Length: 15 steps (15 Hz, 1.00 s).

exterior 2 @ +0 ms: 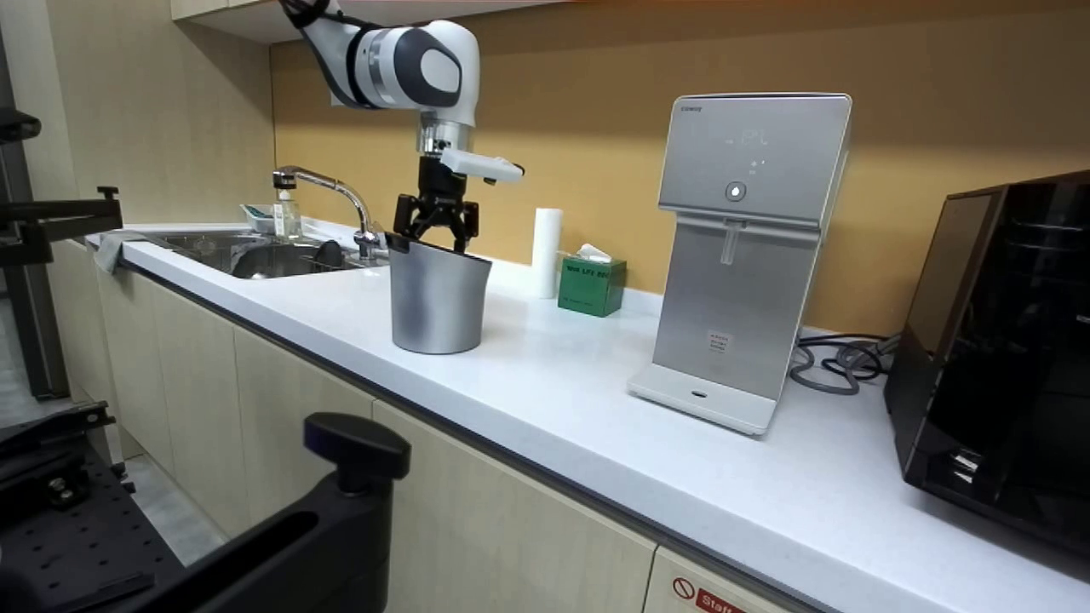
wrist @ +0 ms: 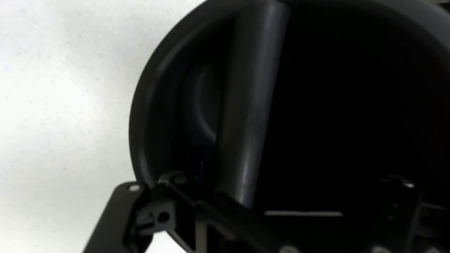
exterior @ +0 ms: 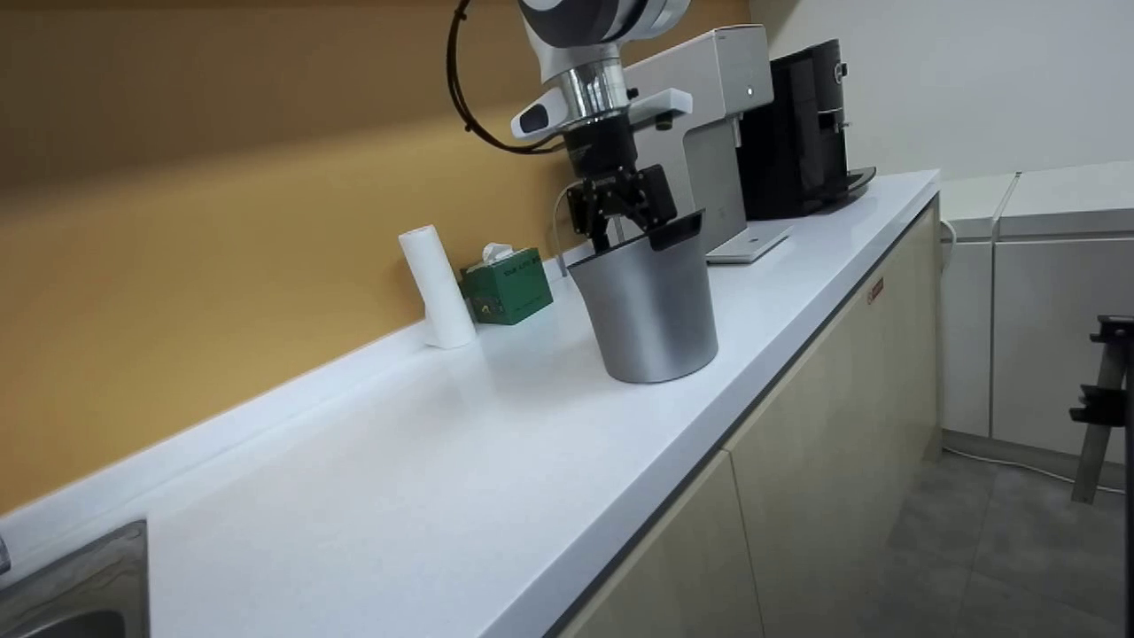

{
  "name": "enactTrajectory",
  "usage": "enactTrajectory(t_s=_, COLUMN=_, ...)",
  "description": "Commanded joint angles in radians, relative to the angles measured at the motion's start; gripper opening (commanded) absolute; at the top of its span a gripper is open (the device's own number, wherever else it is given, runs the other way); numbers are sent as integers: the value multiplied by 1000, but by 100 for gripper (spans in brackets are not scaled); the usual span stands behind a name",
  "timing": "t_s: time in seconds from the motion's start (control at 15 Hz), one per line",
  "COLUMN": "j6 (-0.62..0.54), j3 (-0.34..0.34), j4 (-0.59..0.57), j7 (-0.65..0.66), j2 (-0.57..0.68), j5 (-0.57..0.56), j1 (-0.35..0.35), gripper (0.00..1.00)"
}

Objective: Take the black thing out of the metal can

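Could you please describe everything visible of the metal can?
The metal can is round, plain and dull grey, metallic in look, narrowing towards its base. It stands upright on the white countertop, near the front edge. The black thing sits inside, its lip showing above the rim on one side. The gripper is at its mouth; contact with the can is unclear.

Black cup (exterior: 682,229): mostly hidden inside metal can (exterior: 656,310).
Gripper (exterior 2: 438,239): fingertips hidden behind rim, both exterior views.
Can interior, wrist view: too dark to read.
Sink (exterior: 99,565): cut off in an exterior view.
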<state>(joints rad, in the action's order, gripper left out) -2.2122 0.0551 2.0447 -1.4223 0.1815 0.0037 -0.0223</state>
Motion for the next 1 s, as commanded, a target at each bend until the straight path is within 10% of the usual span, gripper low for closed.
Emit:
enactTrajectory(t_s=0.0, j6=-28, j3=12, j4=38, j7=58, j2=-39, j5=-3, j1=0, gripper=100)
enactTrajectory(t_s=0.93, j6=-50, j3=2, j4=53, j7=110, j2=-30, j5=-25, j1=4, gripper=100)
